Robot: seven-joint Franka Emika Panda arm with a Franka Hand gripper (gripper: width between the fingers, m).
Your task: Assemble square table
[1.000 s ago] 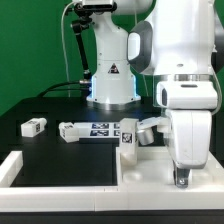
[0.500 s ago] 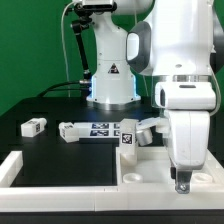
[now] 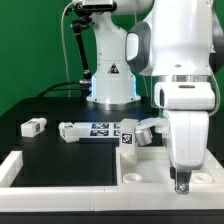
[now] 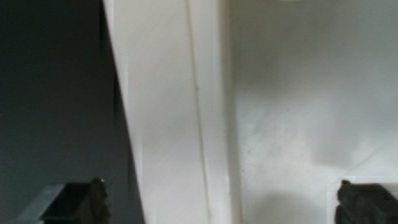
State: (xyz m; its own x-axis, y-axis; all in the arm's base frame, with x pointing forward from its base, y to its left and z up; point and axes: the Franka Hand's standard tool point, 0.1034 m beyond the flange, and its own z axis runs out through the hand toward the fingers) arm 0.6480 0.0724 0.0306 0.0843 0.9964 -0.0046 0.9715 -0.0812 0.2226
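Note:
The square table's white tabletop (image 3: pixel 146 166) lies flat at the front of the exterior view's right. My gripper (image 3: pixel 181 181) hangs low over its near edge, below the big white arm. In the wrist view my gripper (image 4: pixel 228 204) is open wide. One dark fingertip (image 4: pixel 84 202) is over the black table, the other (image 4: pixel 370 202) over the white tabletop (image 4: pixel 302 110). Its edge runs between them, and nothing is gripped. White tagged legs lie behind: one (image 3: pixel 33 126) at the left, one (image 3: pixel 72 131) beside it and one upright.
The marker board (image 3: pixel 103 129) lies flat among the legs. Low white border bars (image 3: pixel 60 177) run along the front and the exterior view's left. The robot's base (image 3: pixel 111 75) stands at the back, with a green wall behind it.
The gripper's fingers have spread from partly closed to wide open. The arm and the parts have hardly moved.

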